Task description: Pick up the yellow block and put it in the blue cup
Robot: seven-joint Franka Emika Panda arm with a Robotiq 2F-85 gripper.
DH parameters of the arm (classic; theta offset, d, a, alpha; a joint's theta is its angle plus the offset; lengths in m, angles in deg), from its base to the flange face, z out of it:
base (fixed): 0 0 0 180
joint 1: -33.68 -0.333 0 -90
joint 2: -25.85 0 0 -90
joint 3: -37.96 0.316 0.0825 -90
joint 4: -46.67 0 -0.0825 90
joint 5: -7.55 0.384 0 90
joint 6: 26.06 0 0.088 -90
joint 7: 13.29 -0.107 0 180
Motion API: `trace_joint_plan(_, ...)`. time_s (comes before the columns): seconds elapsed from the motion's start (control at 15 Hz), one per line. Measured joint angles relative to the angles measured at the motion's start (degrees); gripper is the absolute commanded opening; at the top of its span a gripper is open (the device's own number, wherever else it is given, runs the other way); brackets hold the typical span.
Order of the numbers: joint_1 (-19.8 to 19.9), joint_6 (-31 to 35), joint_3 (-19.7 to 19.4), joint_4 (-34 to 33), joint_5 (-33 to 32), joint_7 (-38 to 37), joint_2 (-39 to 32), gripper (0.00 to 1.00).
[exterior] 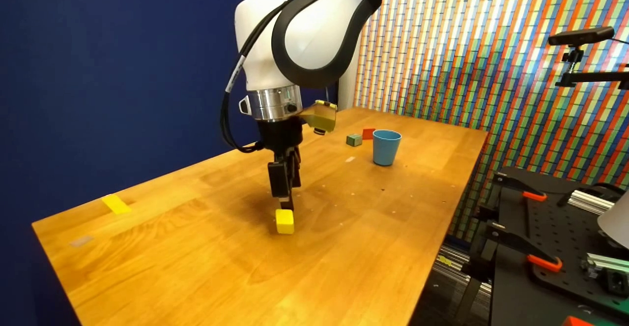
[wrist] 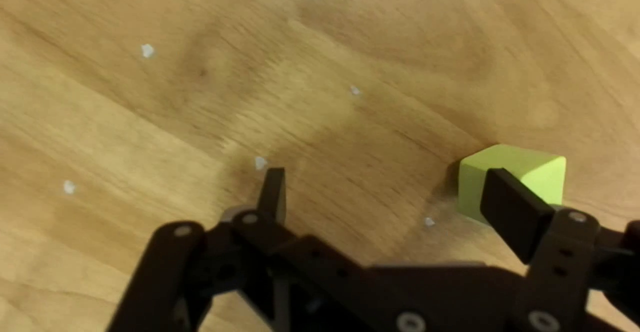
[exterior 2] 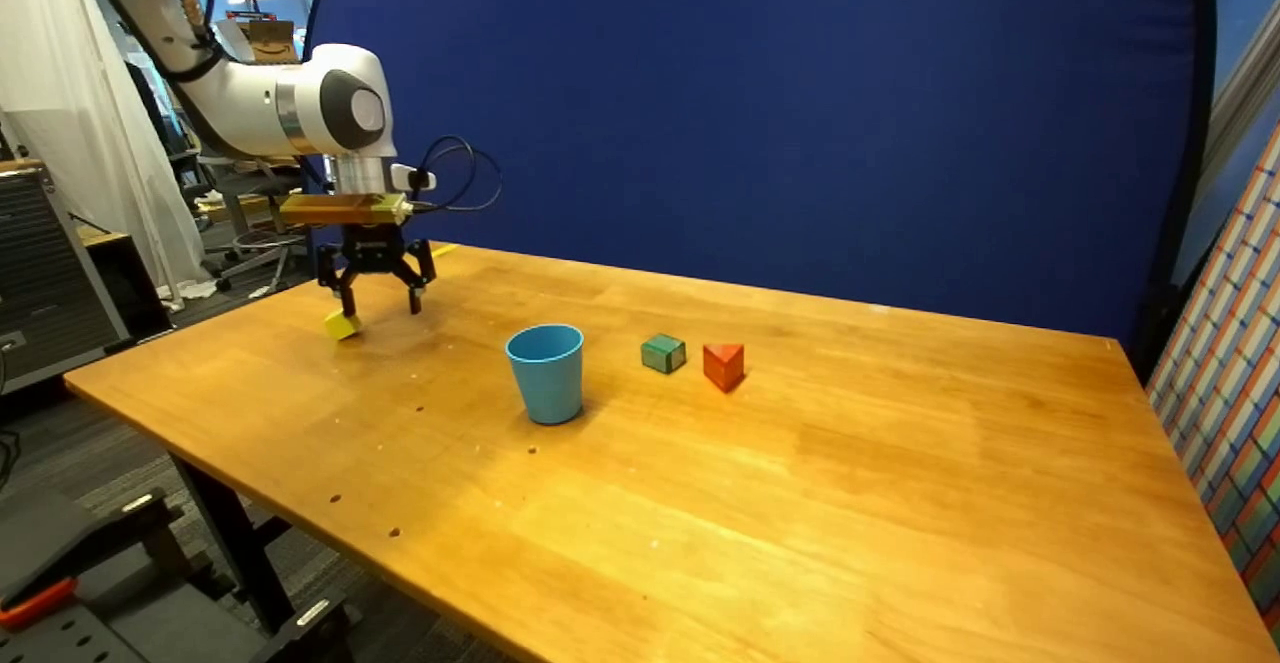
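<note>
The yellow block (exterior: 284, 222) sits on the wooden table in both exterior views (exterior 2: 343, 325). In the wrist view it shows at the right (wrist: 520, 156), partly hidden behind the right fingertip. My gripper (exterior: 291, 195) points down just above the table, open and with nothing between its fingers. In an exterior view (exterior 2: 382, 309) one finger is over or beside the block. The block lies to the outer side of that finger in the wrist view (wrist: 385, 172); I cannot tell whether they touch. The blue cup (exterior: 385, 148) stands upright, well away from the gripper (exterior 2: 550, 378), out of the wrist view.
A green block (exterior 2: 663, 353) and a red block (exterior 2: 724, 367) lie on the table beyond the cup. A flat yellow patch (exterior: 116, 204) is near the table's edge by the blue backdrop (exterior 2: 780, 113). A black cart (exterior: 521, 277) stands beside the table.
</note>
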Motion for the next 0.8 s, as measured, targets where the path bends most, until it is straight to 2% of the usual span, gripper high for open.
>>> trace_joint_plan(0.8,-6.8,-3.0,2.4,-3.3,0.3,-0.2,0.2,1.00)
